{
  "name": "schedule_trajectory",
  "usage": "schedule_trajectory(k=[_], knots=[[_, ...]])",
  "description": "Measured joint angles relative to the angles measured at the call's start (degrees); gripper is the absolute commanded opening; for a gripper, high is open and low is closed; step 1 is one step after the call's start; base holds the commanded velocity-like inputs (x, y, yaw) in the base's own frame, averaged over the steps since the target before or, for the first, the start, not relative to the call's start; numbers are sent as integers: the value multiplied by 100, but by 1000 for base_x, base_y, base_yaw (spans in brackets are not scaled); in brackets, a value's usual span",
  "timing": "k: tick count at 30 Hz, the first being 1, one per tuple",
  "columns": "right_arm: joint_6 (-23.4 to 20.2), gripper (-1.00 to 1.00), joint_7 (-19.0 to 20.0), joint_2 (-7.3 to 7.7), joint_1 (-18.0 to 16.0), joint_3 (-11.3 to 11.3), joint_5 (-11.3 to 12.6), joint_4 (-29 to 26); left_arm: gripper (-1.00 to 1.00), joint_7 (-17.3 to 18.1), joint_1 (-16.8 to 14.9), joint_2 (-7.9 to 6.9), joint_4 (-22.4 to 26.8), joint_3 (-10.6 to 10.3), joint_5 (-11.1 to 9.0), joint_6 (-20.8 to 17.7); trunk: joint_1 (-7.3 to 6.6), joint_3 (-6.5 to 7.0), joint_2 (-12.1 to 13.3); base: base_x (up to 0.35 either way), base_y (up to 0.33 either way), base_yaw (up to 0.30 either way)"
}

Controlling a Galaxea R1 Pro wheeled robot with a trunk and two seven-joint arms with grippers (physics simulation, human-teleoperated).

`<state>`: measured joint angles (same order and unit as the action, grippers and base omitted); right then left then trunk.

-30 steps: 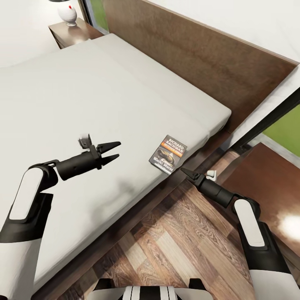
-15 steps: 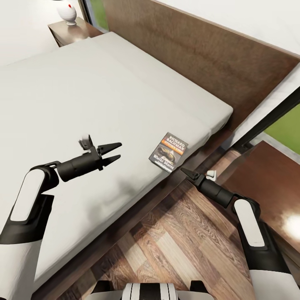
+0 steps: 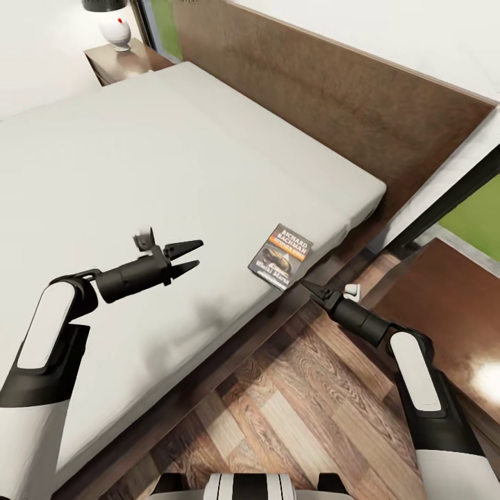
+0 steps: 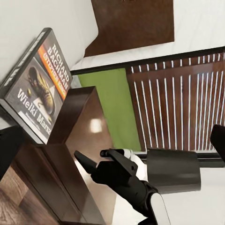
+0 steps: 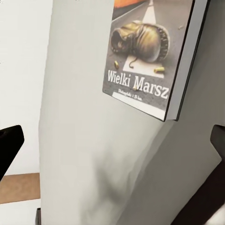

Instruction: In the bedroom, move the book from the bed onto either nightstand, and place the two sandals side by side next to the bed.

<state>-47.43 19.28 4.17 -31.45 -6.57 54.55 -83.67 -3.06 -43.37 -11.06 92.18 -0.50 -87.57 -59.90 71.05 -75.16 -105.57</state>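
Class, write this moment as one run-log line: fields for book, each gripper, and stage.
book: flat on bed near edge | left gripper: open, over mattress | right gripper: open, beside book, not touching | stage: book not yet grasped

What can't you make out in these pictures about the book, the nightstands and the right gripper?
- Book: its top is cut off by the frame edge in the right wrist view; small cover print is too tiny in the head view.
- Far nightstand: drawer front hidden, seen from above; the lamp is cropped.
- Right gripper: seen edge-on, so finger gap is unclear.
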Motion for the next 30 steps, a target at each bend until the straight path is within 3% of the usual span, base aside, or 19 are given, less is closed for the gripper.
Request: schedule_trajectory(k=[10,13,18,22,30], knots=[[-5,100,-3,11,-3,-16,-2,0,100,-289,-346,-44,-2,60,30,7,0,91,0,0,0,0],[-7,100,-2,27,-5,-21,0,0,100,-300,-368,-58,-1,127,-101,12,0,118,0,0,0,0],[-1,100,-6,30,-5,-26,41,15,100,-353,-313,-81,-1,342,-570,11,87,92,-159,0,0,0],[14,100,-43,23,-12,-37,48,82,100,-368,-313,-105,-1,390,-693,11,175,57,-319,0,0,0],[47,100,-350,22,-85,-244,152,778,100,-561,-514,-189,-1,435,-913,10,351,-14,-640,0,0,0]])
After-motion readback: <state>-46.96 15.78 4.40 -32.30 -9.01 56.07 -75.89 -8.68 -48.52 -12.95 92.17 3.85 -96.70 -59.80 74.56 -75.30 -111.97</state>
